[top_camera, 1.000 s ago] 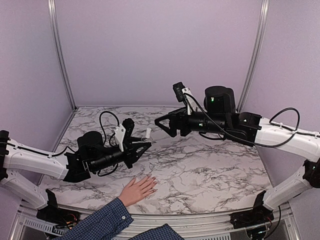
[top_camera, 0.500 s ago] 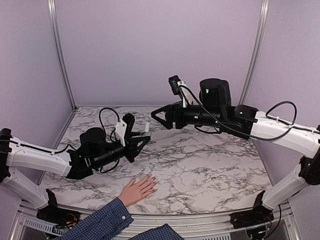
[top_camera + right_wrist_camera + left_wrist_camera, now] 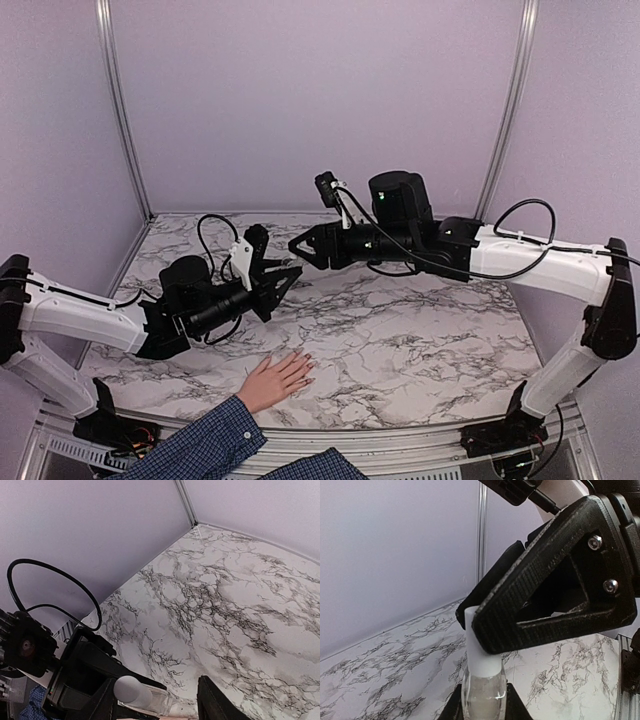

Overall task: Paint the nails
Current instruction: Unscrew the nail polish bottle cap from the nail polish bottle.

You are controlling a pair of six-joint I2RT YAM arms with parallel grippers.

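My left gripper (image 3: 281, 276) is shut on a small clear polish bottle (image 3: 484, 692) with a white cap (image 3: 479, 652), held above the table. My right gripper (image 3: 296, 247) is open, its jaws standing around the cap. In the right wrist view the cap (image 3: 131, 690) lies close to the left finger (image 3: 105, 704), well apart from the right finger (image 3: 212, 702). A light-skinned hand (image 3: 275, 378) in a blue plaid sleeve (image 3: 195, 447) lies flat at the near table edge, below both grippers. Its nails (image 3: 306, 368) are too small to make out.
The marble table top (image 3: 420, 320) is walled by lilac panels at the back and sides. A black cable loop (image 3: 215, 240) rises from the left wrist. The right arm (image 3: 520, 255) spans the right half above the table.
My right gripper has moved left to the bottle's cap. My left gripper has lifted the bottle slightly up and towards it. The hand has stayed still.
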